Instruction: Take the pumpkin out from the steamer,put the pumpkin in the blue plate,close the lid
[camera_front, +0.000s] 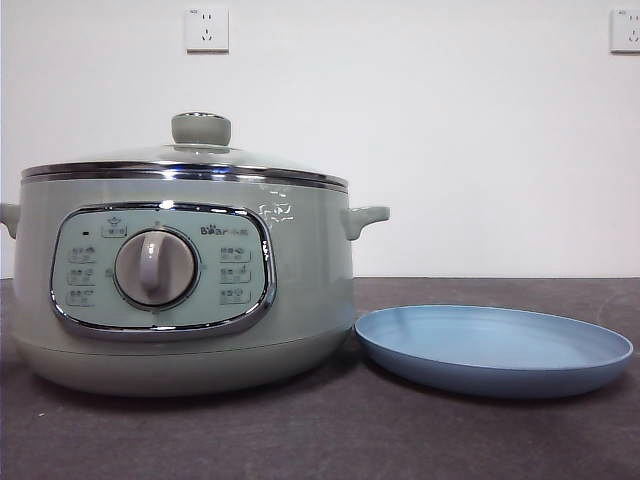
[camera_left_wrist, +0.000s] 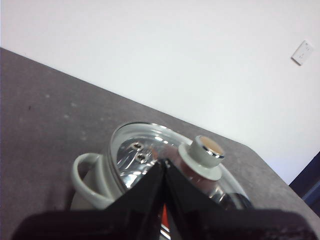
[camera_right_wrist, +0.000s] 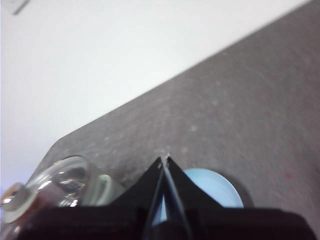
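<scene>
Hovering hands: you have both arms raised above the table, neither touching anything.
Left hand (camera_left_wrist: 164, 162): jaws pressed together, empty, held back in front of the steamer.
Right hand (camera_right_wrist: 165, 160): jaws pressed together, empty, held back short of the blue plate.
Lid (camera_front: 185, 155): you see it seated on the steamer, pale green knob (camera_front: 201, 128) upright; the left wrist view looks down through its glass.
Steamer (camera_front: 300, 290): stands on the dark table (camera_front: 320, 440), dial and panel facing you.
Pumpkin (camera_left_wrist: 163, 220): only an orange-red sliver shows between the left jaws, under the glass.
Blue plate (camera_front: 560, 375): lies flat just beside the steamer, bare.
</scene>
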